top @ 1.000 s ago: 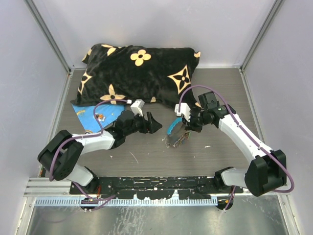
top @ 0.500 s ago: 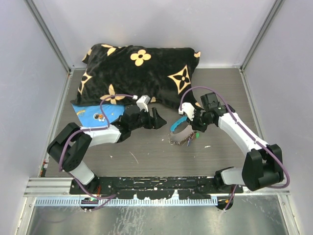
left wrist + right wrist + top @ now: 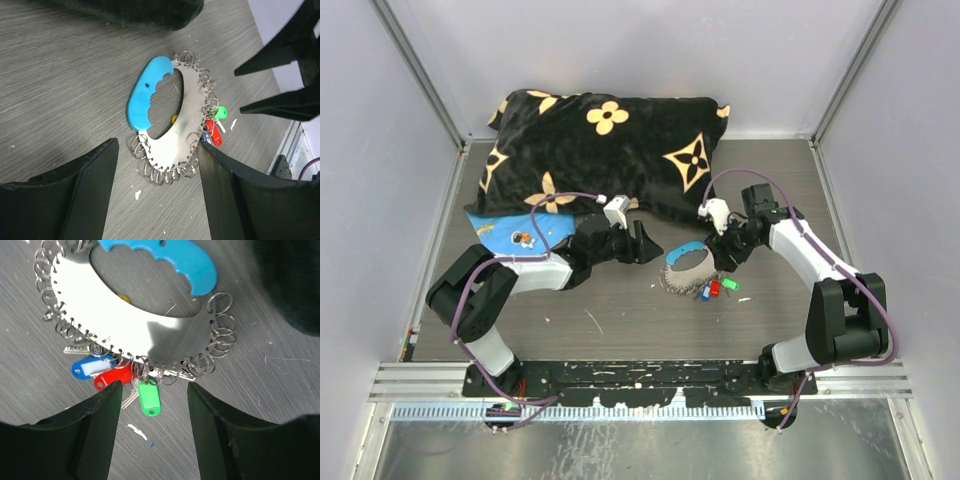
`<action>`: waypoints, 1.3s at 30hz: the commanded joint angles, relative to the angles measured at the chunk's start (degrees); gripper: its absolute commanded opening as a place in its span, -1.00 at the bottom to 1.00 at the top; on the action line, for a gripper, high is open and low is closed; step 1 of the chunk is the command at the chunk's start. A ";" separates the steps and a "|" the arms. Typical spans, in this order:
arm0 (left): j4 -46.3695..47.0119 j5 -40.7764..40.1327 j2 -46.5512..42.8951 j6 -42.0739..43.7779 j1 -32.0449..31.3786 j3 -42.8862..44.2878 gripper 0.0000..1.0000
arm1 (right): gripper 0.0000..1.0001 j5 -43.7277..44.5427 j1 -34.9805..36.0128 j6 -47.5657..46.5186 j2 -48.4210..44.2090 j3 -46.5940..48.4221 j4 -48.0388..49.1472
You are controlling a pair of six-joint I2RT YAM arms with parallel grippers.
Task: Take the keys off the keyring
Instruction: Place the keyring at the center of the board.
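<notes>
The keyring (image 3: 684, 268) now lies flat mid-table (image 3: 610, 315); a second ago my right gripper (image 3: 726, 257) held it lifted. That gripper hangs wide and empty at the ring's 3 o'clock, and my left gripper (image 3: 643, 243) has closed in, wide, at 10 o'clock. I judge nothing is off yet. I count one ring and three tagged keys (image 3: 120, 376): blue, red, green, at 4 o'clock.
</notes>
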 commanded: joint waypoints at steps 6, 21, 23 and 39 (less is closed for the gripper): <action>16.59 2.50 -3.32 2.22 -0.46 -6.02 0.28 | 0.30 -21.86 -3.75 8.00 12.56 10.78 1.14; 24.88 -0.87 -5.68 3.89 -2.20 -11.79 0.28 | 0.35 -3.07 6.86 0.25 16.29 12.62 10.18; 25.34 -0.82 -5.66 3.88 -2.19 -12.01 0.28 | 0.35 -4.07 6.79 -1.71 17.79 14.55 8.41; 27.30 -1.29 -5.21 3.71 -2.21 -12.73 0.28 | 0.56 -10.68 3.97 -20.71 27.46 25.45 -4.01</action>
